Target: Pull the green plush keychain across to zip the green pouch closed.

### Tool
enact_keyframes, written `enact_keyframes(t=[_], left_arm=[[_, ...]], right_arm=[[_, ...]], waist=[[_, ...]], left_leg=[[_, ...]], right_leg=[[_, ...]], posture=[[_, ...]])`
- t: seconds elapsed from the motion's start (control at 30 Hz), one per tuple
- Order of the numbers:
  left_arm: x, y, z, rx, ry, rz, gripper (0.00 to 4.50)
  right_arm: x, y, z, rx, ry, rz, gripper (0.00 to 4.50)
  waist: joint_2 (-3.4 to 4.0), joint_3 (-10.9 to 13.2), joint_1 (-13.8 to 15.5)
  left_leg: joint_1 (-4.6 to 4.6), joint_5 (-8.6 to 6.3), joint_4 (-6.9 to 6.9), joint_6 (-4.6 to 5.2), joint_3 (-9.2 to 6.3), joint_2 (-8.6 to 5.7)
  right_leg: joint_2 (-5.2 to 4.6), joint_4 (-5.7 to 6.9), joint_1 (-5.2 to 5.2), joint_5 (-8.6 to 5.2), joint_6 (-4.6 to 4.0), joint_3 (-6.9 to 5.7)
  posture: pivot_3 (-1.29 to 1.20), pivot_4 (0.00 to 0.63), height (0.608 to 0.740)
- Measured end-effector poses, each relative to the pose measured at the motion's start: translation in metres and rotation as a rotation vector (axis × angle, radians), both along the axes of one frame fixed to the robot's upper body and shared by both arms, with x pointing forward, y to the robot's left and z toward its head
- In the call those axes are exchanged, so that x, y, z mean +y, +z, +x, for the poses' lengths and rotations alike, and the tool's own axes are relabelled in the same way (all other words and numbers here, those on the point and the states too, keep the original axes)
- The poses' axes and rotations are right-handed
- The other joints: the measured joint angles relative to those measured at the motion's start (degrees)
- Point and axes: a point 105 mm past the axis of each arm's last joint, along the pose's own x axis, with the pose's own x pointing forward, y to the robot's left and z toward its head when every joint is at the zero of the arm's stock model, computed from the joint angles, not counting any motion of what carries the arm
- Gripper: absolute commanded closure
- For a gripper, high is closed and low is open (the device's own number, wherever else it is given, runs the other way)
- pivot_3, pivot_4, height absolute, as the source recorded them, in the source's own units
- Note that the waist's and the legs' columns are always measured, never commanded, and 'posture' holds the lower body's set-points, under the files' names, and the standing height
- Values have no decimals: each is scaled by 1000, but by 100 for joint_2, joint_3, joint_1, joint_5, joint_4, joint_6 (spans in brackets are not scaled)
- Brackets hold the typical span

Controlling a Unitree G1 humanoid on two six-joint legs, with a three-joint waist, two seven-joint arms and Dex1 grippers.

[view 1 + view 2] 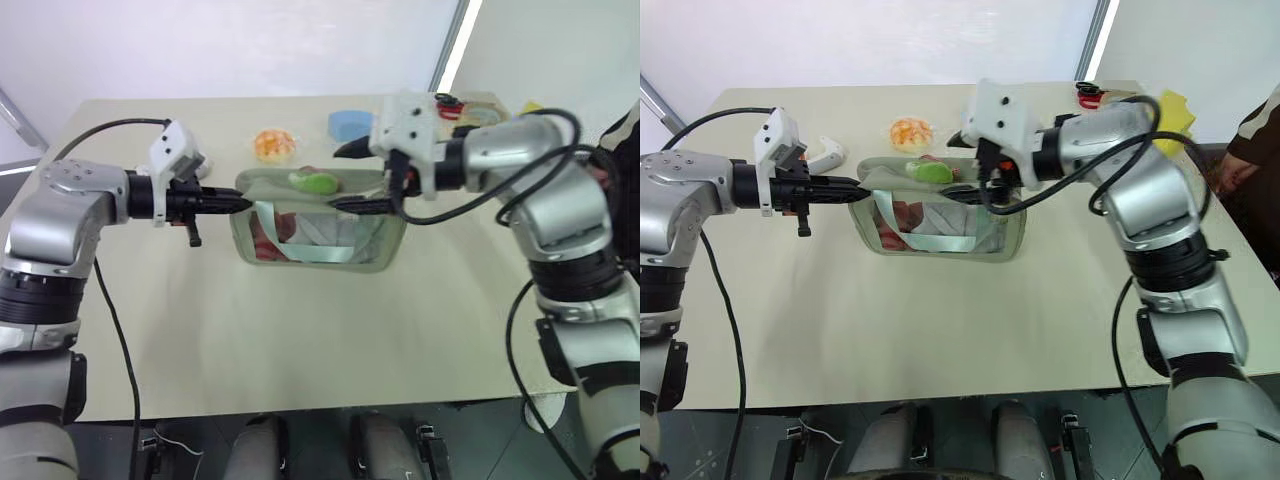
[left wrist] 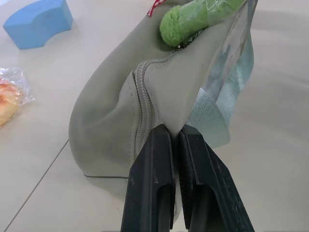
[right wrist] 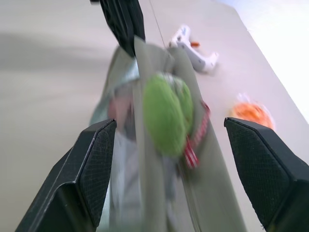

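Observation:
The green pouch (image 1: 300, 262) stands on the table's middle, its clear window facing me. On its top edge lies the green plush keychain (image 1: 315, 182), a lime fuzzy blob, also seen close in the right wrist view (image 3: 166, 111). My left gripper (image 1: 235, 203) is shut on the pouch's left end beside the zipper (image 2: 141, 111). From the right, my right gripper (image 3: 170, 123) stands open, one finger (image 3: 96, 159) on each side of the keychain and neither touching it.
Behind the pouch lie an orange-yellow pastry in clear wrap and a blue curved foam block (image 1: 350, 123). A white tool (image 1: 825, 155) rests at the back left. Small red and yellow items (image 1: 1175, 105) sit at the far right corner. A person (image 1: 1250, 150) stands at the right edge.

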Motion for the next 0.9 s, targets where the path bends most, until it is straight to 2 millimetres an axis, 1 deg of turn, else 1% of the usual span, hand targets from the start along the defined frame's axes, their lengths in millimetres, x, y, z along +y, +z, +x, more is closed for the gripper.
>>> enact_keyframes(t=[0.1,0.2,0.37,0.4,0.47,0.57,0.63,0.7,0.73,0.77,0.8,0.83,0.87,0.9], left_arm=[[0,0,0,-2,3,-2,4500],[0,0,-1,-9,6,0,4500],[-1,-1,-4,-6,1,-6,4500],[-1,-1,-4,-4,1,-9,4500],[-2,-2,-5,-6,0,-9,4500],[-2,-2,-5,-8,1,-9,4500],[-3,-1,-6,-11,-4,-9,4500],[-3,-2,-6,-8,-6,-13,4500],[-3,-2,-6,-10,-3,-13,4500],[-3,-2,-6,-10,0,-14,4500],[-3,-2,-5,-11,2,-14,4500],[-4,-2,-5,-12,0,-17,4500],[-5,-3,-5,-11,-3,-21,4500],[-7,-3,-5,-12,-7,-28,4500]], right_arm=[[6,-7,5,20,-1,7,810],[6,-9,7,37,-1,12,1616],[2,-9,4,45,16,-6,4201],[2,-8,3,49,18,-1,4435],[0,-6,1,53,18,2,4435],[-13,1,1,55,-22,6,4435],[-37,12,5,38,-116,13,4435],[-68,28,9,-9,-238,21,4435],[-80,33,10,-35,-294,21,4435],[-98,37,13,-62,-374,16,4435],[-109,37,15,-71,-425,13,4435],[-123,31,17,-89,-491,-16,4435],[-138,21,19,-95,-554,-58,4435],[-157,5,20,-100,-630,-130,4435]], waist=[[0,0,12],[0,0,2],[0,0,0],[0,0,0],[0,0,7],[0,0,26],[0,0,45],[0,0,50],[0,0,45],[0,0,38],[0,0,35],[0,0,34],[0,0,34],[0,0,54]], left_leg=[[-2,0,0,0,0,-1],[-2,0,0,0,-1,-1],[-1,0,0,0,-1,0],[-1,0,0,0,-2,0],[-1,0,0,0,-3,0],[-2,0,1,0,-2,-1],[-4,0,1,0,-1,-3],[-5,0,1,0,0,-4],[-5,0,0,1,1,-4],[-3,-1,0,1,2,-4],[-3,-1,0,1,4,-4],[-3,-1,-1,1,5,-4],[-2,-1,-1,1,6,-4],[-5,-1,-2,1,7,-5]], right_leg=[[-1,0,0,0,0,-1],[-1,0,0,0,0,-1],[-1,0,0,0,0,-1],[-1,0,0,0,0,-1],[-1,1,0,0,0,-2],[-3,1,0,0,0,-1],[-4,0,0,0,0,-1],[-4,-1,1,0,0,-1],[-4,-2,1,0,0,-1],[-3,-1,1,0,0,-1],[-3,-1,1,0,0,0],[-2,-3,1,0,0,-1],[-2,-1,2,0,0,0],[-3,-5,3,0,0,-1]], posture=[[0,150,740],[0,150,740],[0,150,740],[0,150,740],[0,150,740],[0,150,740],[0,150,740],[0,150,740],[0,150,740],[0,150,740],[0,150,740],[0,150,740],[0,150,740],[0,150,740]])
